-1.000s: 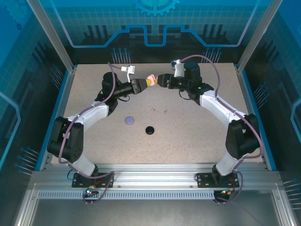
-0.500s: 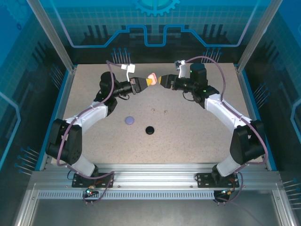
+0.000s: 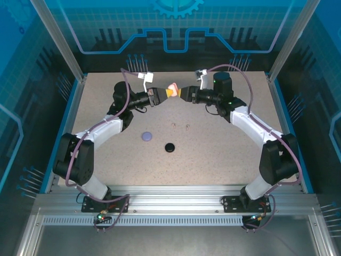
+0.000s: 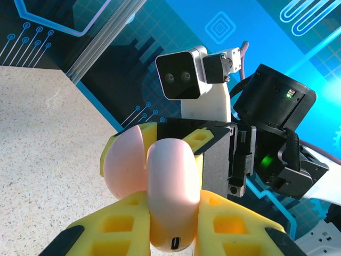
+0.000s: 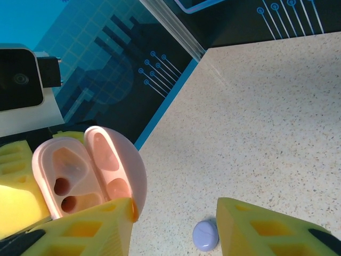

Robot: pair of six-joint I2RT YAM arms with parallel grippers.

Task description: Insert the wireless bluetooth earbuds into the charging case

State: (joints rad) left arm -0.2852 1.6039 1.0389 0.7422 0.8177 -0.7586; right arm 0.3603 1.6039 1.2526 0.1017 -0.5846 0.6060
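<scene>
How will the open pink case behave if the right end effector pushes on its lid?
The pink case looks glossy and rounded, so it may twist or slip in the left end effector. Its hinged lid stands open and would probably swing rather than resist. Small, so likely light.

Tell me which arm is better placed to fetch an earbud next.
Right. The left gripper is shut on the open pink case; the right gripper has empty, parted jaws, so it's probably freer to reach the earbuds.
</scene>
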